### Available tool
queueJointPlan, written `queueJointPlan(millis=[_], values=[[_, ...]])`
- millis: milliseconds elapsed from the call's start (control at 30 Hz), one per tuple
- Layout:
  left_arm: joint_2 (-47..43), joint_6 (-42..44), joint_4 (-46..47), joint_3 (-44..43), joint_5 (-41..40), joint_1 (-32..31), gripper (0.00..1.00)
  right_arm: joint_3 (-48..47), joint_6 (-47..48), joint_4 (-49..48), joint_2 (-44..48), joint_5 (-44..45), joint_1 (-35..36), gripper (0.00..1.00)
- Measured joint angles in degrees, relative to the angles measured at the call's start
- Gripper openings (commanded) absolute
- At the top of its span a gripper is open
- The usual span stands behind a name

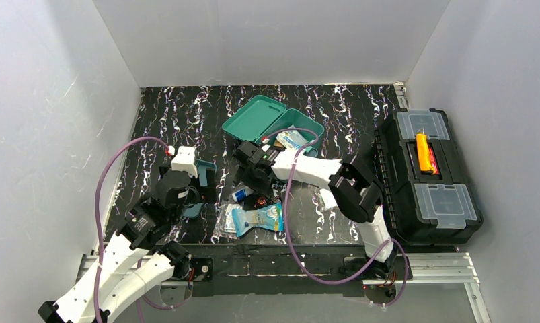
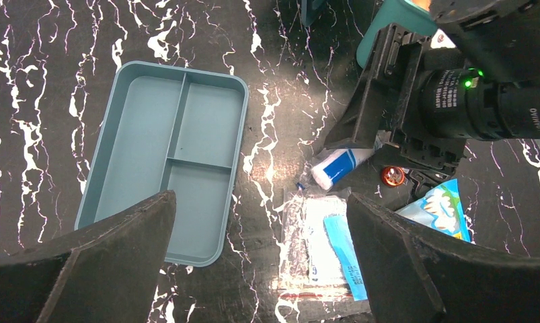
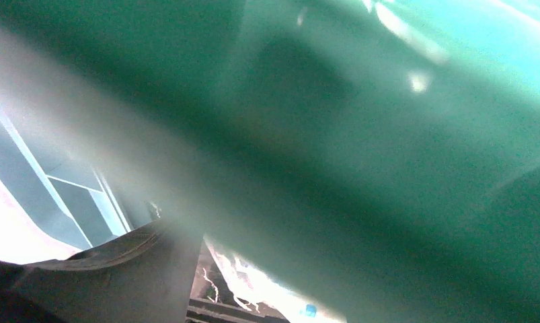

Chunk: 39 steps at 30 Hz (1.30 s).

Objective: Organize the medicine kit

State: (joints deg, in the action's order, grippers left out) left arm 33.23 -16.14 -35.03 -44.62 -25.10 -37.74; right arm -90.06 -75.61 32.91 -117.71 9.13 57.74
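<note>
While four loose supplies wait at 6 o'clock on the black, white-veined table (image 1: 166,114), we judge the job begun but far from done. Nearest us lie a crinkled clear bag (image 2: 321,249) holding a white packet, a glossy blue sachet (image 2: 442,205), a smooth white-and-blue tube (image 2: 337,165) and a small orange-red round piece (image 2: 391,176), none yet packed.

At 9 o'clock the inner tray (image 2: 146,134), matte blue-teal moulded plastic with rounded corners and three walled compartments, sits flat on the table outside the box, every compartment bare. The left gripper (image 2: 259,208) hovers over the gap between tray and bag, jaws spread wide and holding nothing.

Toward 12 o'clock the medicine kit (image 1: 299,116), a teal-green hard-plastic box, stands with its lid (image 1: 253,116) laid back; at least one pale packet (image 1: 292,139) shows inside. The right gripper (image 1: 248,156) is down at the white-and-blue tube. Its own camera gives only a blurred green wall, but its jaws are open, and we cannot tell whether they grip anything.

At 3 o'clock a black toolbox (image 1: 428,171) sits well apart.
</note>
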Motion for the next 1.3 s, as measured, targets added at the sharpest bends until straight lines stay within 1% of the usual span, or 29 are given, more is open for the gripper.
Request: queueJointPlan(millis=[233, 533, 667, 833, 867, 900, 1067, 1200, 1300], values=[[-0.02, 0.00, 0.00, 0.00, 0.46, 0.00, 0.98, -0.70, 1.44, 1.33, -0.96, 2.62, 0.48, 0.66], [0.04, 0.02, 0.00, 0.00, 0.50, 0.00, 0.98, -0.92, 2.62, 1.73, -1.40, 3.91, 0.83, 0.48], [0.11, 0.04, 0.02, 0.00, 0.52, 0.00, 0.98, -0.92, 3.10, 1.66, -1.49, 4.09, 0.85, 0.33], [0.44, 0.04, 0.02, 0.00, 0.55, 0.00, 0.98, -0.90, 3.52, 1.07, -1.49, 3.80, 0.83, 0.11], [0.46, 0.04, 0.02, 0.00, 0.55, 0.00, 0.98, -0.85, 3.58, 0.63, -1.46, 3.58, 0.81, 0.03], [0.46, 0.04, 0.02, 0.00, 0.55, 0.00, 0.98, -0.72, 3.61, 0.35, -1.38, 3.48, 0.79, 0.01], [0.70, 0.04, 0.02, 0.00, 0.55, 0.00, 0.98, 1.53, 4.72, -1.75, 0.24, 2.80, 0.79, 0.01], [-0.37, 0.02, 0.02, 0.00, 0.11, 0.00, 0.98, 5.35, 6.01, -2.64, 4.63, 2.67, 1.55, 0.01], [-2.54, -0.15, 0.00, 0.00, -1.40, 0.00, 0.98, 5.84, 6.71, -4.07, 9.16, 2.69, 1.75, 0.01]])
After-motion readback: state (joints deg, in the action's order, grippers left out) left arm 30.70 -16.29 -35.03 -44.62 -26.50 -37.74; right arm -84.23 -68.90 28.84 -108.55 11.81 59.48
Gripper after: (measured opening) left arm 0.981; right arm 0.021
